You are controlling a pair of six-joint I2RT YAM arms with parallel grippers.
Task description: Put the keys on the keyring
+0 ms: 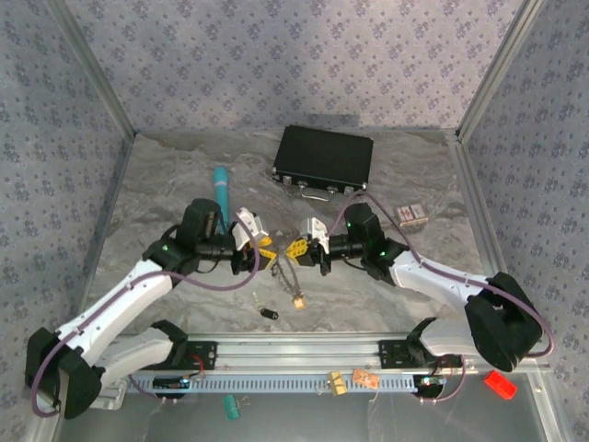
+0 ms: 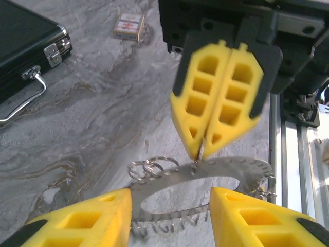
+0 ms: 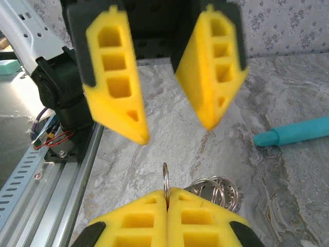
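The right fingers (image 2: 204, 141) are pinched shut on the rim of the keyring (image 2: 226, 167). It hangs mid-frame, its width running across between the left fingers (image 2: 103, 213), which stand partly open astride it, holding nothing. A black-headed key lies on the tabletop (image 1: 184, 184), lower centre of the top view.

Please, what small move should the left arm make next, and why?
Probably close the left gripper on the keyring between its fingers. Its jaws stand open and empty, while the right gripper is shut on the keyring's rim, so the ring seems held ready for the left gripper to grasp.
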